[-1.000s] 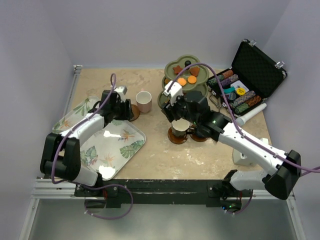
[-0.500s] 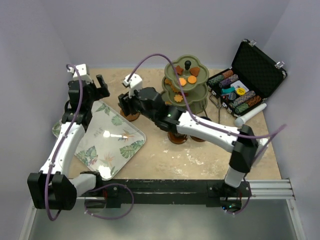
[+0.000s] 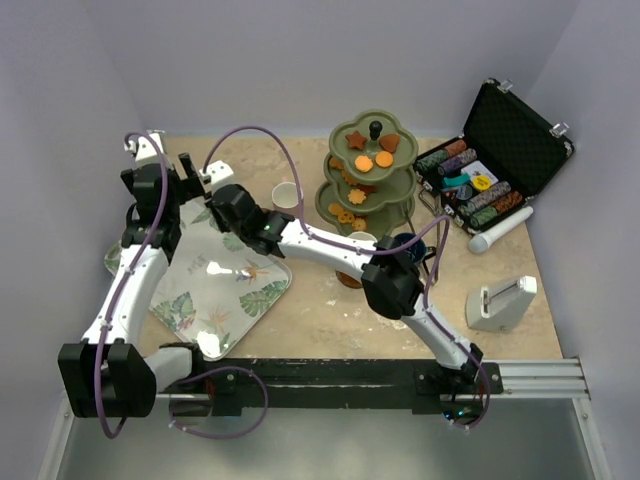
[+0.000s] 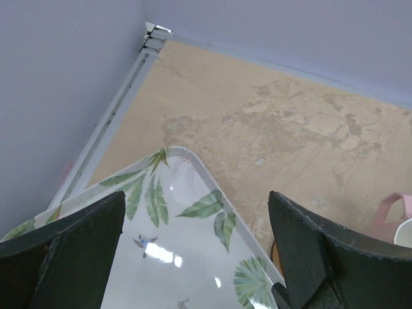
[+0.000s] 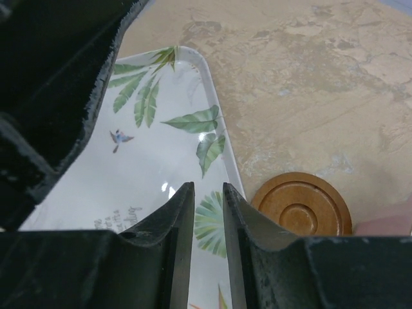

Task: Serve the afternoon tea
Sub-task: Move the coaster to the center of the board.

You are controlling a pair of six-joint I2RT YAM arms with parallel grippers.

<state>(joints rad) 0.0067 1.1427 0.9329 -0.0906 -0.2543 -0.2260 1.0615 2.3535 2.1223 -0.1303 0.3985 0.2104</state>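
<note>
left gripper (image 4: 196, 212) hangs spread wide and empty above the tray's (image 3: 235, 275) far corner. right gripper (image 5: 206, 190), jaws narrowly parted on nothing, hovers over the tray's right rim. a brown saucer (image 5: 302, 206) lies just off that rim, with the pinkish-white cup (image 3: 287, 197) beside it (not yet paired). we judge the cup goes on next: widen, then grasp.

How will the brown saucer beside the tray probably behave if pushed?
The saucer looks stiff and wood-like, so it would probably slide without bending. Lying flat and low on the table, it seems unlikely to tip or roll.
</note>
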